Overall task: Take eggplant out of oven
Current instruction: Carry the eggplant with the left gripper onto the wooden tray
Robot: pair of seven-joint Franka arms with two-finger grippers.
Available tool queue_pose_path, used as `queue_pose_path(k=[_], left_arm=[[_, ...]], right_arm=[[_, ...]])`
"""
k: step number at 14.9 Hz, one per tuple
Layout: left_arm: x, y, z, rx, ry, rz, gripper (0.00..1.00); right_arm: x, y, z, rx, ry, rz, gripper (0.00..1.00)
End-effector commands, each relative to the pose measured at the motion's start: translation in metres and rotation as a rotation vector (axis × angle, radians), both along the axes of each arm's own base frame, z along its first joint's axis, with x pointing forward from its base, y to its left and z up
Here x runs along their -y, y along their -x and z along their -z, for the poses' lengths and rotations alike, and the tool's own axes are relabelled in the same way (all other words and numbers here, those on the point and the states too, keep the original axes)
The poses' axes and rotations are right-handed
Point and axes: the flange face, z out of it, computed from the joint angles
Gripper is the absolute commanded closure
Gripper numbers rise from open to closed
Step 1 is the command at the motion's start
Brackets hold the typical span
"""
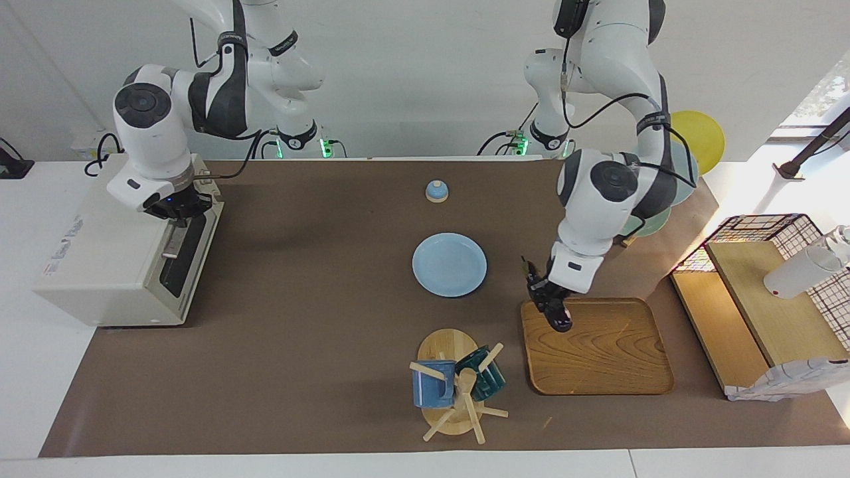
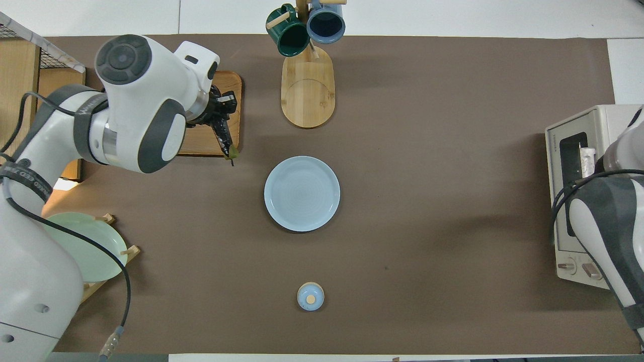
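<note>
Left gripper (image 1: 553, 307): pinching the eggplant (image 1: 556, 313) and hanging over the edge of the wooden tray (image 1: 597, 352) that lies toward the blue plate (image 1: 449, 264), with the eggplant slanting down toward the wood
Eggplant: sitting out of the oven (image 1: 113, 249), in the air, its stem end sticking out past the fingers and its rounded end on the other side of them
Right gripper (image 1: 174, 208): fingers pressed together, resting at the top of the oven's door, which is looking closed
Risk of slipping: the eggplant is glossy and being held along only a short part of its length, so it is likely to be twisting or sliding out if the arm is swinging fast
Risk at the tray edge: the gripper is hovering right at the rim, so a release here may be sending the eggplant rolling off onto the brown mat (image 1: 319, 332) instead of into the tray
Risk of collision: the mug rack (image 1: 458, 388) is standing near the tray on the side farther from the robots, and a low sweep could be knocking it
Surface: a brown mat is covering the table, also carrying a small blue knob-topped lid (image 1: 436, 191) nearer to the robots than the plate
Room: a plate stand (image 1: 637, 212) is showing partly from under the left arm, a wire basket with wooden shelves (image 1: 764, 292) is sitting at the left arm's end of the table, and a plain white wall is standing at the robots' backs, with daylight coming in at that same end
</note>
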Motion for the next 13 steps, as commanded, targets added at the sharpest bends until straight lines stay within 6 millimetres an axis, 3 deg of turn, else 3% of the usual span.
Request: queue_pose_path(k=[1,4,6,8,10,11,12,13], left_arm=[[-0.024,-0.039,0.013,-0.008,-0.01,0.112,1.0],[-0.062,-0.066,0.036,-0.004,-0.013,0.161,1.0],[-0.08,-0.073,0.049,0.008,-0.021,0.23,1.0],[-0.081,-0.074,0.056,0.018,-0.028,0.25,1.0],[-0.077,-0.068,0.07,0.051,-0.024,0.253,1.0],[-0.079,-0.068,0.071,0.051,-0.025,0.251,1.0],[-0.078,-0.067,0.072,0.046,-0.024,0.253,1.0],[-0.079,-0.067,0.072,0.043,-0.023,0.25,1.0]], right_arm=[[0.02,0.006,0.021,-0.113,0.007,0.014,1.0],[-0.017,-0.009,-0.04,-0.114,-0.066,0.034,1.0],[-0.031,-0.007,-0.073,-0.079,-0.129,0.042,0.94],[-0.047,-0.002,-0.109,-0.022,-0.246,0.063,0.87],[-0.083,-0.003,-0.147,0.013,-0.255,0.043,0.87],[-0.087,-0.005,-0.156,0.015,-0.266,0.056,0.8],[-0.088,-0.008,-0.152,0.007,-0.268,0.058,0.49],[-0.086,-0.008,-0.149,0.007,-0.274,0.062,0.32]])
